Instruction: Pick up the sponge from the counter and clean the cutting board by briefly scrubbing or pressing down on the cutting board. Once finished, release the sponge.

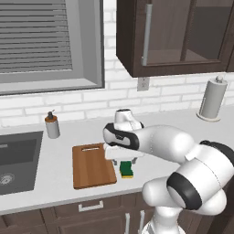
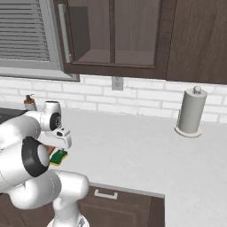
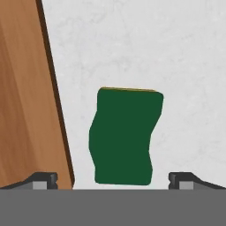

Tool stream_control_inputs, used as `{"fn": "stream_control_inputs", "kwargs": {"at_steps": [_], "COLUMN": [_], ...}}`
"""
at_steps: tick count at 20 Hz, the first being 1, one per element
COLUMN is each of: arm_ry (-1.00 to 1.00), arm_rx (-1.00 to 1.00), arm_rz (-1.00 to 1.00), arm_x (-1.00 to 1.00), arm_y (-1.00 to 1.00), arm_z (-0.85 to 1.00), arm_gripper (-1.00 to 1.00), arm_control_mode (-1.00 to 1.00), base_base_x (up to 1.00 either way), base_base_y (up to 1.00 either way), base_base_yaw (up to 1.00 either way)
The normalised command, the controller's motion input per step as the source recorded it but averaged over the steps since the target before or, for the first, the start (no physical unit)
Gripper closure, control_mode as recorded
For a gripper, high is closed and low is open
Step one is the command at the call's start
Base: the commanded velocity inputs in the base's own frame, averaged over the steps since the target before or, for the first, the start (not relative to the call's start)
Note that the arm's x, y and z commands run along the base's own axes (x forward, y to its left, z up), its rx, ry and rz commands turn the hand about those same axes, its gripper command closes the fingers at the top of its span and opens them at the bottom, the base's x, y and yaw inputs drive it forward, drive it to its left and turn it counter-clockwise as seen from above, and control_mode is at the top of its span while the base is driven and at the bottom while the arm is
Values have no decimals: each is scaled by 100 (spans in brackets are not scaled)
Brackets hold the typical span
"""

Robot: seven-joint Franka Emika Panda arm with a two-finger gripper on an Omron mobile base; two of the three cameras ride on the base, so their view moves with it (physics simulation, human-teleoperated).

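The sponge [image 3: 123,137] lies dark green side up on the light counter [image 3: 176,66], a thin yellow edge showing at its far end. My gripper [image 3: 114,180] is open and hovers straight above it, one fingertip on each side and not touching it. The reddish-brown cutting board [image 3: 26,101] lies just left of the sponge. From the left base view the sponge [image 1: 127,170] sits beside the right edge of the cutting board [image 1: 93,165], under the gripper [image 1: 123,160]. In the right base view the sponge [image 2: 59,157] peeks out below the hand.
A dark sunken sink [image 1: 16,160] lies left of the board, with a soap dispenser [image 1: 52,125] behind it. A paper towel roll [image 1: 213,98] stands at the back right by the brick wall. Dark wall cabinets [image 1: 178,36] hang overhead.
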Motion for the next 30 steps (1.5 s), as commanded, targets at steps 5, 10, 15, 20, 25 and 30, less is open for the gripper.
{"fn": "stream_control_inputs", "kwargs": {"at_steps": [5,10,15,20,25,30], "arm_ry": [0,0,1,1,0,0], "arm_rx": [0,0,0,0,0,0], "arm_rz": [0,0,0,0,0,0], "arm_x": [0,0,0,0,0,0], "arm_y": [0,0,-1,-2,0,-11], "arm_z": [-16,-19,-18,-23,-20,-19], "arm_gripper": [-100,-100,-100,-100,-100,-100], "arm_control_mode": [-100,-100,-100,-100,-100,-100], "base_base_x": [0,0,0,0,0,0], "base_base_y": [0,0,0,0,0,0], "base_base_yaw": [0,0,0,0,0,0]}}
